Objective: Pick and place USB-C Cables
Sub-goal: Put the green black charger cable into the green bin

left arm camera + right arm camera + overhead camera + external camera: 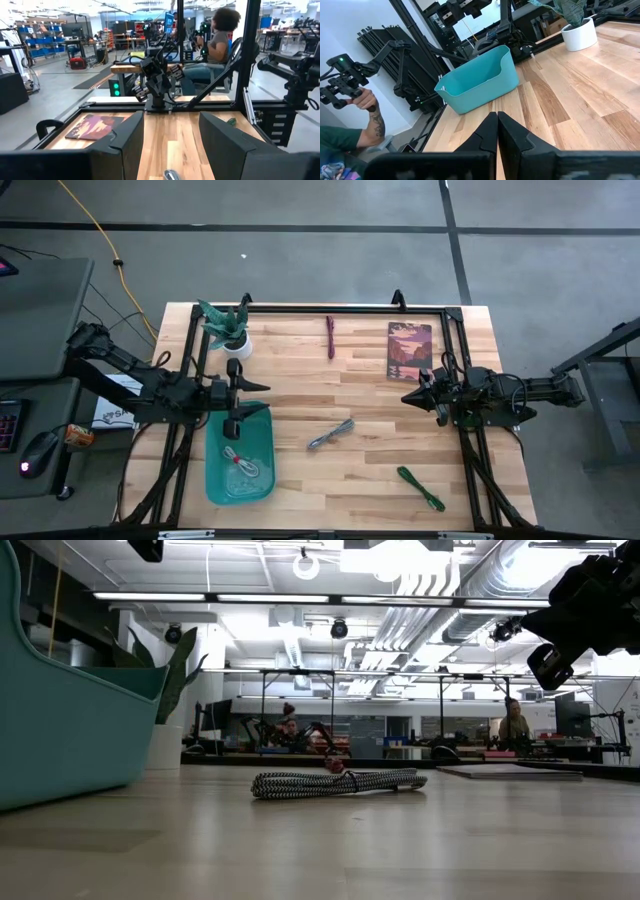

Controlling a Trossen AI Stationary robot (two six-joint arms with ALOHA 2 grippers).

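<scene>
A teal bin (240,470) stands at the table's near left. A white-and-red USB-C cable (238,462) lies on its floor. My left gripper (236,397) hovers open over the bin's far end, pointing level toward the table's right, with nothing between its fingers (125,145). The grey cable (330,434) lies flat mid-table, and also shows in the low view (335,781). The green cable (420,487) lies near the front right, the dark maroon cable (330,337) at the far middle. My right gripper (408,397) waits shut at the right edge, pointing toward the bin (477,82).
A potted plant (228,330) stands just beyond the bin. A picture book (409,350) lies at the far right. Black frame rails (320,308) run along the table's edges. A seated person (220,35) and a hand with a controller (360,97) show beyond the table.
</scene>
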